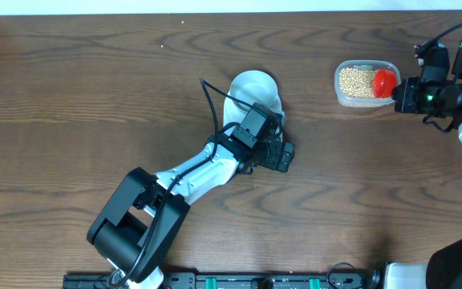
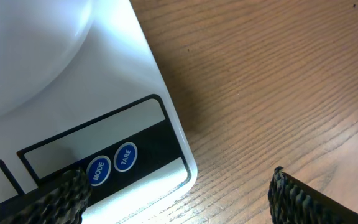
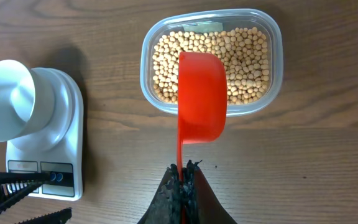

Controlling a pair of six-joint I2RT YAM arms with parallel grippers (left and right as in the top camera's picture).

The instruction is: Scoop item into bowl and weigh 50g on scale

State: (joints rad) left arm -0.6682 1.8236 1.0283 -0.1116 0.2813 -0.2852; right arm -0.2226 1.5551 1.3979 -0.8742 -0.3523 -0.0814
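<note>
The beans (image 3: 247, 56) lie in the clear tub (image 3: 276, 74) on the right part of the desk (image 1: 95, 80), well apart from the scale (image 3: 67, 143). As far as we can see, none of them is in the bowl (image 3: 11, 99). The bowl stands upright on the plate of the scale and looks empty.

Our right gripper (image 3: 182, 180) is pressed together on the thin handle of the red scoop (image 3: 202, 93), which hangs over the tub. We see no beans on it. Our left gripper (image 2: 179, 186) is spread wide and holds nothing. It hangs just at the front edge of the scale, near the MODE button (image 2: 97, 170) and the TARE button (image 2: 125, 157). The display (image 2: 98, 140) shows no digits that we can read.

We judge that the step in hand is to set the scale to zero with the empty bowl on it, and then to take the first scoop. To do it well, we should touch only TARE with one fingertip, because MODE is just beside it. We should press straight down so that the scale does not slide.

Then we should dip the scoop shallowly and carry it level over the desk. We should pour slowly into the middle of the bowl. Near the target, small portions are better, because it is harder to take beans out again.
</note>
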